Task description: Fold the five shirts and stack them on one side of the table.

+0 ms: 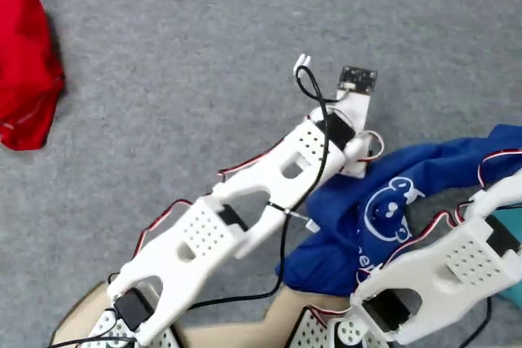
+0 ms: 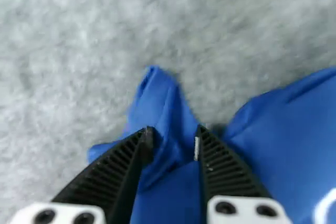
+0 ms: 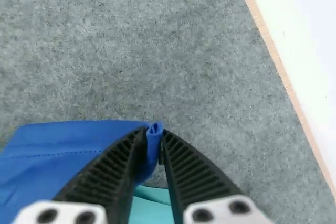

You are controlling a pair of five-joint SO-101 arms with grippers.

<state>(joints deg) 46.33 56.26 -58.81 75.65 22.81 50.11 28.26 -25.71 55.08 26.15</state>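
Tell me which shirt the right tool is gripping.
The blue printed fabric shirt; only the right tool pinches it. The red fabric shirt lies apart, untouched.

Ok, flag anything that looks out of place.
The blue shirt is bunched up, pinched by the right gripper. A red garment lies crumpled at the high view's left edge.

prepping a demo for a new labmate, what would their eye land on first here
The crumpled blue shirt with a white cartoon print, on the right side near the arm bases, is pinched by the right gripper. A red shirt lies at the table's far left edge.
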